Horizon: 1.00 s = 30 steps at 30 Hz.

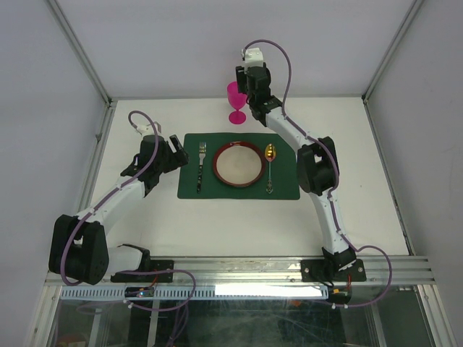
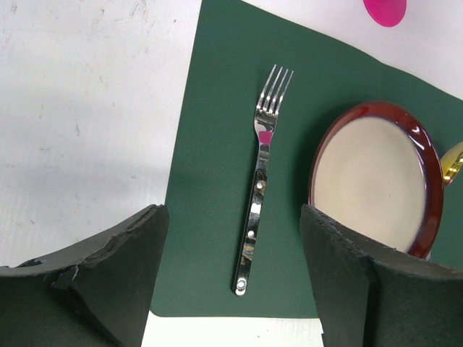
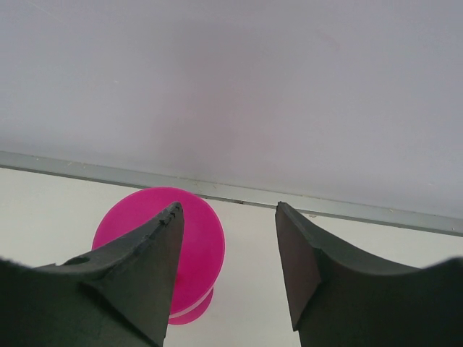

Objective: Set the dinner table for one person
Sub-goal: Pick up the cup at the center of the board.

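Note:
The white dinner table carries a dark green placemat. On the mat lie a silver fork, a red-rimmed plate and a gold spoon. A pink goblet stands upright behind the mat. My left gripper hovers at the mat's left edge, open. In its wrist view the fork lies flat on the mat between the fingers, untouched. My right gripper hangs open just above and beside the goblet. Its left finger covers part of the cup, and nothing is gripped.
An aluminium rail and a grey wall run just behind the goblet. Frame rails edge the table at left, right and front. In the left wrist view the plate lies close to my right finger.

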Each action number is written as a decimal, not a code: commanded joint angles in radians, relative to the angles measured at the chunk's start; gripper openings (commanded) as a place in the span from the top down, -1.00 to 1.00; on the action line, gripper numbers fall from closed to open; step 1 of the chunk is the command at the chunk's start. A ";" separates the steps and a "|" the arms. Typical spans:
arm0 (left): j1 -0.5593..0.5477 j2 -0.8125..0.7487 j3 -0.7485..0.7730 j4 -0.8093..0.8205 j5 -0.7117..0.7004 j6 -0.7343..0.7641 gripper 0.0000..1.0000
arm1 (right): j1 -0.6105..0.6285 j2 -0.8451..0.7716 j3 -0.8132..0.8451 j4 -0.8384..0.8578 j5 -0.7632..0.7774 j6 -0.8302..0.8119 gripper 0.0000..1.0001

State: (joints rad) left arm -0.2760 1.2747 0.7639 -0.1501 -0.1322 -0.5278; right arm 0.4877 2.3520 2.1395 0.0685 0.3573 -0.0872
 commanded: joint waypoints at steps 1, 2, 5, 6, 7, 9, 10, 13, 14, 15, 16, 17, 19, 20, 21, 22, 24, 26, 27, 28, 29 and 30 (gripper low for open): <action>-0.006 -0.004 0.003 0.037 -0.013 -0.005 -0.50 | -0.003 -0.008 0.028 0.059 0.001 0.022 -0.13; -0.006 -0.002 0.005 0.038 -0.012 -0.006 -0.50 | -0.005 -0.008 0.028 0.058 0.000 0.025 -0.13; -0.005 0.004 0.009 0.040 -0.010 -0.006 -0.50 | -0.004 -0.007 0.027 0.054 0.002 0.037 -0.12; -0.006 0.004 0.009 0.038 -0.009 -0.006 -0.50 | -0.004 -0.006 0.029 0.052 0.003 0.040 -0.12; -0.008 0.003 0.009 0.039 -0.008 -0.006 -0.50 | -0.004 -0.004 0.029 0.048 0.003 0.043 -0.12; -0.005 -0.001 0.008 0.038 -0.011 -0.007 -0.49 | -0.003 -0.003 0.027 0.040 0.003 0.053 -0.11; -0.007 -0.004 0.006 0.039 -0.011 -0.007 -0.50 | -0.004 -0.004 0.023 0.039 0.000 0.058 -0.12; -0.006 -0.011 0.001 0.037 -0.011 -0.008 -0.50 | -0.004 -0.004 0.010 0.039 -0.001 0.070 -0.11; -0.007 -0.012 0.000 0.038 -0.012 -0.008 -0.50 | -0.004 -0.004 0.006 0.038 -0.002 0.072 -0.11; -0.006 -0.013 0.000 0.037 -0.012 -0.008 -0.50 | -0.002 -0.002 0.004 0.037 -0.002 0.076 -0.11; -0.006 -0.014 -0.002 0.038 -0.013 -0.008 -0.50 | -0.002 -0.003 0.003 0.036 -0.001 0.078 -0.11; -0.007 -0.015 -0.003 0.037 -0.014 -0.008 -0.49 | -0.001 -0.003 0.003 0.033 -0.001 0.079 -0.11; -0.005 -0.015 -0.002 0.037 -0.014 -0.008 -0.49 | -0.002 -0.003 0.004 0.027 -0.001 0.084 -0.11; -0.007 -0.015 -0.002 0.037 -0.014 -0.010 -0.49 | -0.002 -0.003 0.008 0.018 -0.003 0.087 -0.11; -0.006 -0.015 -0.002 0.038 -0.013 -0.011 -0.50 | -0.002 -0.001 0.014 0.007 -0.003 0.092 -0.11; -0.007 -0.015 -0.003 0.038 -0.012 -0.012 -0.49 | -0.002 0.001 0.019 -0.005 -0.003 0.098 -0.11; -0.006 -0.016 -0.006 0.037 -0.010 -0.014 -0.49 | -0.002 0.001 0.022 -0.021 -0.003 0.110 -0.11; -0.006 -0.020 -0.011 0.038 -0.011 -0.014 -0.48 | -0.002 0.002 0.025 -0.036 -0.002 0.123 -0.11; -0.007 -0.023 -0.013 0.038 -0.011 -0.015 -0.48 | -0.002 0.005 0.031 -0.048 -0.004 0.131 -0.11; -0.007 -0.027 -0.015 0.037 -0.012 -0.015 -0.49 | -0.002 0.010 0.039 -0.063 -0.006 0.139 -0.11; -0.006 -0.029 -0.018 0.038 -0.013 -0.016 -0.49 | -0.002 0.015 0.049 -0.077 -0.008 0.148 -0.11; -0.006 -0.036 -0.021 0.037 -0.014 -0.017 -0.49 | -0.003 0.017 0.053 -0.086 -0.010 0.153 -0.11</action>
State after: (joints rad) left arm -0.2760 1.2778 0.7544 -0.1497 -0.1322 -0.5331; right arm 0.4877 2.3535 2.1376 0.0048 0.3561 0.0185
